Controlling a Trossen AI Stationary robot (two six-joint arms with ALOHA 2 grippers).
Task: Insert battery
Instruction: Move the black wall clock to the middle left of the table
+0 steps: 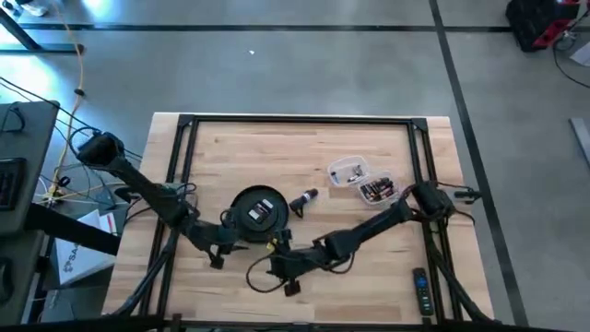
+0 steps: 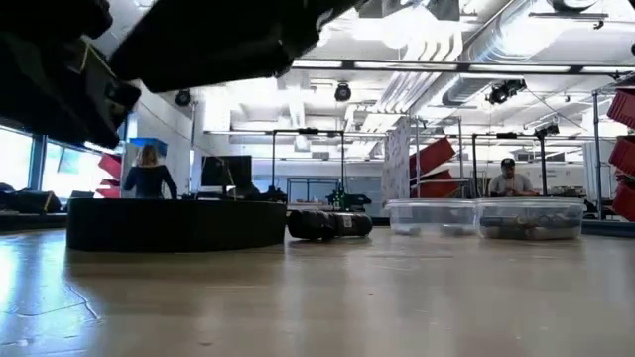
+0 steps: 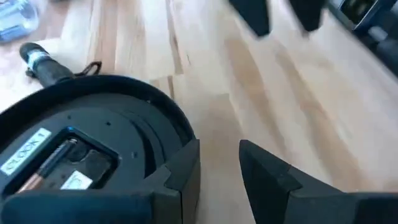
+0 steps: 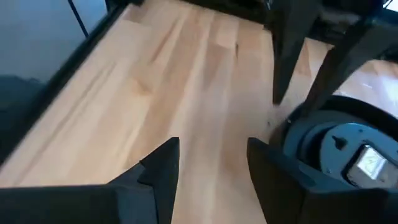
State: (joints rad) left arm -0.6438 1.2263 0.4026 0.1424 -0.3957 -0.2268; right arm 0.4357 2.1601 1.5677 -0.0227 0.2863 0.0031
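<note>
Round black clock [image 1: 255, 213] lies face-down at lower centre of the high view, back panel up. Left hand [image 1: 228, 242] sits just beside its lower-left rim; right hand [image 1: 279, 245] just beside its lower-right rim. Neither hand holds anything.

Left wrist view: left hand fingers [image 3: 180, 168] apart, nothing between them, one finger close against the clock rim. A battery [image 3: 46, 167] lies seated in the clock's back compartment, next to a white label. Not discernible from the high view.

Right wrist view: right hand fingers [image 4: 163, 163] apart, bare wood between; clock edge to one side, left arm's dark fingers standing near it.

Other items, high view: dark cylindrical flashlight [image 1: 303, 200] just right of the clock; two clear plastic containers [image 1: 348, 171] w/ small parts, upper right of the clock, near each other; a remote [image 1: 420, 285] at lower right.

Low view only: containers and flashlight in a row to the right of the clock; 2 persons [image 2: 149, 173] far back in the room, ceiling ducts, red bins.

Worktop [image 1: 277, 152]: light butcher-block wood, black frame; floor grey concrete.
</note>
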